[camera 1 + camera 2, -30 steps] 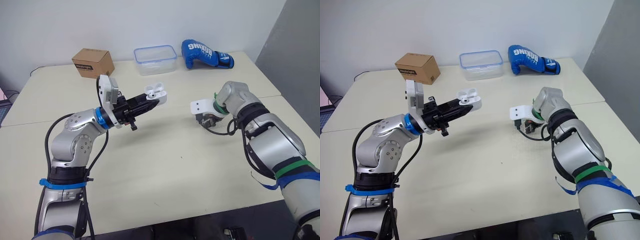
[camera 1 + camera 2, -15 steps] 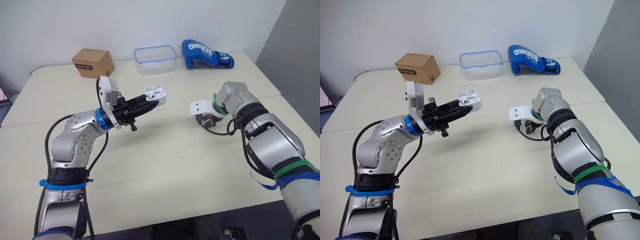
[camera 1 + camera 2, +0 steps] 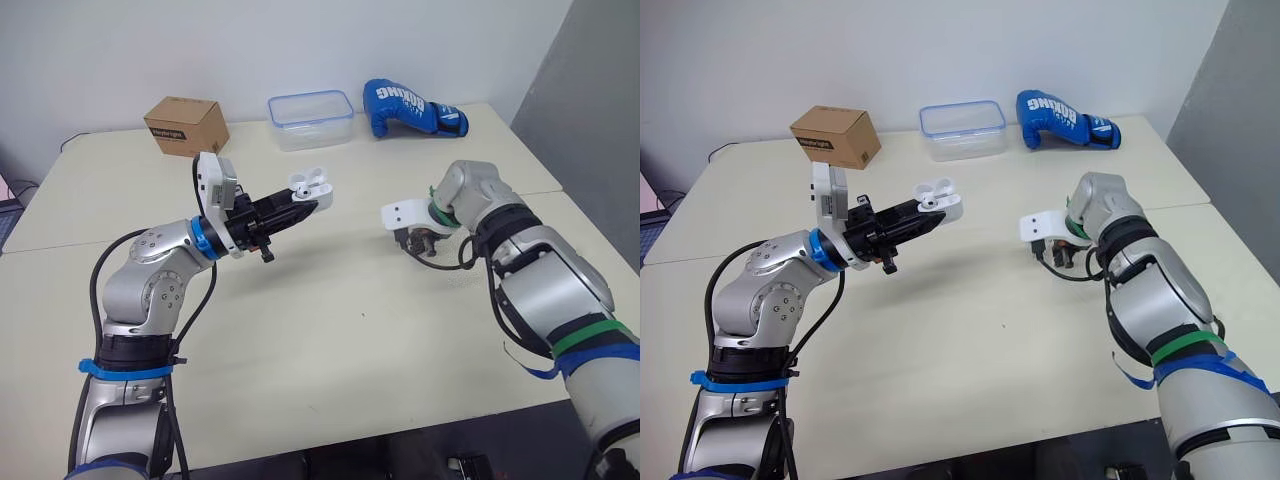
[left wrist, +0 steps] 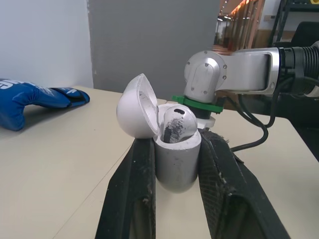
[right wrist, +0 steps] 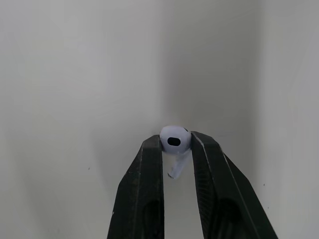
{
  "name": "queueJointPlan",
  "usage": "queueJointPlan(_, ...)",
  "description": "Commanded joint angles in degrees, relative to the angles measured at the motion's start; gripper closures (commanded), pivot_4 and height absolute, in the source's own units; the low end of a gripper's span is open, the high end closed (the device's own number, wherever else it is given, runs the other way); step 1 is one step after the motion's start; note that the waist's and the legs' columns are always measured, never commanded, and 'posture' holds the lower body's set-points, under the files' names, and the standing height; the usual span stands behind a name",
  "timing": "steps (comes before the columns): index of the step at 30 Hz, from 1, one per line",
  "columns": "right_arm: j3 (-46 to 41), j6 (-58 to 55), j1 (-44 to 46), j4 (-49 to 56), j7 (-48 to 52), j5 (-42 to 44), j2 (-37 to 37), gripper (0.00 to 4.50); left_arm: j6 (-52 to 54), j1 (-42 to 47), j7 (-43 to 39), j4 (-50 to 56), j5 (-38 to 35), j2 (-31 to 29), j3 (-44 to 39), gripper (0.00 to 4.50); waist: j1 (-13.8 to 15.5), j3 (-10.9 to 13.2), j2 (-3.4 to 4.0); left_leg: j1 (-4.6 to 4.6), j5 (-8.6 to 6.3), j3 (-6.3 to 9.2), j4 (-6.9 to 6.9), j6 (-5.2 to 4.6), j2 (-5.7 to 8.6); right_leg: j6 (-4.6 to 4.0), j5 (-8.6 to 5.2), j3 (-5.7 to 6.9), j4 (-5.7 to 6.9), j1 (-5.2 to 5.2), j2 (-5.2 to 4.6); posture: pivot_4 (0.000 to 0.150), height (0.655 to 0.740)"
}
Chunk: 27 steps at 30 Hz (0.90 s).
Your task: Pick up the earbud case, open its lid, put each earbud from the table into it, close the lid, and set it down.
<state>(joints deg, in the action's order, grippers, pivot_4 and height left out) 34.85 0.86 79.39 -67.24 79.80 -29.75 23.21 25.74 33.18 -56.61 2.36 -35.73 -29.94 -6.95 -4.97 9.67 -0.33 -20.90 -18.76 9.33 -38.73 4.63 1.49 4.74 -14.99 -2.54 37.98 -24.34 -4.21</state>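
Note:
My left gripper (image 3: 300,205) is raised above the table's middle left, shut on the white earbud case (image 3: 312,189). In the left wrist view the case (image 4: 175,162) stands upright between the two fingers, its lid (image 4: 137,112) swung open and one earbud (image 4: 178,123) seated inside. My right gripper (image 3: 420,243) points down at the table at centre right, under its white wrist mount. In the right wrist view its fingertips (image 5: 152,144) are shut on a second white earbud (image 5: 174,141), stem hanging down, over the bare tabletop.
Along the table's far edge stand a cardboard box (image 3: 186,124), a clear plastic container with a blue rim (image 3: 310,119) and a blue boxing glove (image 3: 412,108). The beige table (image 3: 330,330) is bare between the arms and toward the near edge.
My right wrist has shifted slightly to the right. My left arm and the open case have stayed where they were.

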Motion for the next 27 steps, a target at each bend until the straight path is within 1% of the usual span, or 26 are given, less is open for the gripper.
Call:
queueJointPlan(1,-1.5,-1.58,-2.7,10.64,10.01,2.59,3.46,4.07,-1.03,0.4,0.23,1.75,-0.66,-0.24,-1.26,3.74,0.01,0.0,0.0,0.0,0.0,0.0,0.0,0.0,0.0,0.0,0.0,0.0,0.0,0.01,0.0,0.15,0.74)
queueJointPlan(3,0.01,-4.83,-5.77,17.61,12.25,5.01,5.93,4.07,-1.14,0.6,-0.03,1.47,-0.56,-0.17,-1.04,3.74,0.01,-0.01,0.0,0.0,0.0,0.0,-0.01,0.0,-0.01,0.0,0.0,0.02,0.01,0.02,0.0,0.15,0.74)
queueJointPlan(7,5.05,-12.71,-11.08,31.68,12.7,10.97,11.82,4.07,-1.34,1.05,-0.34,1.02,-0.3,0.27,-0.44,3.74,0.18,0.0,0.0,0.0,0.0,0.02,-0.05,0.0,0.0,0.0,0.0,0.02,0.03,0.02,0.0,0.15,0.74)
queueJointPlan(10,7.6,-16.47,-13.56,38.35,12.7,12.98,15.02,4.07,-1.45,1.51,-0.43,0.65,-0.17,0.72,-0.01,3.74,0.18,0.0,0.0,0.0,0.0,0.0,-0.05,0.0,0.02,0.0,0.0,0.01,0.03,0.02,-0.02,0.15,0.74)
queueJointPlan(15,7.56,-18.73,-15.37,40.48,12.67,11.19,15.45,4.07,-1.58,2.0,-0.68,0.17,0.05,1.09,0.27,3.74,0.19,-0.01,0.0,0.0,0.0,-0.01,-0.04,0.0,0.01,0.0,0.0,0.01,0.04,0.02,-0.02,0.15,0.74)
queueJointPlan(22,7.26,-19.91,-15.55,37.99,10.04,8.81,13.43,4.07,-1.74,2.13,-0.71,0.1,0.08,1.1,0.27,3.74,0.19,-0.03,-0.04,0.03,0.0,0.0,-0.06,0.0,0.01,0.0,0.0,0.02,0.03,0.07,-0.02,0.15,0.74)
queueJointPlan(24,7.12,-19.84,-15.58,37.67,9.88,8.43,13.21,3.35,-1.74,2.02,-0.68,0.22,0.04,1.04,0.2,3.74,0.2,-0.04,-0.05,0.07,0.0,0.01,-0.06,0.0,0.01,0.0,0.0,0.02,0.04,0.11,-0.02,0.15,0.74)
queueJointPlan(27,6.84,-19.31,-15.62,38.21,10.55,8.08,13.48,2.41,-1.76,1.93,-0.72,0.27,0.01,1.0,0.17,3.74,0.2,-0.05,-0.07,0.08,0.0,0.0,-0.08,0.0,0.01,-0.01,0.0,0.02,0.05,0.13,-0.02,0.15,0.74)
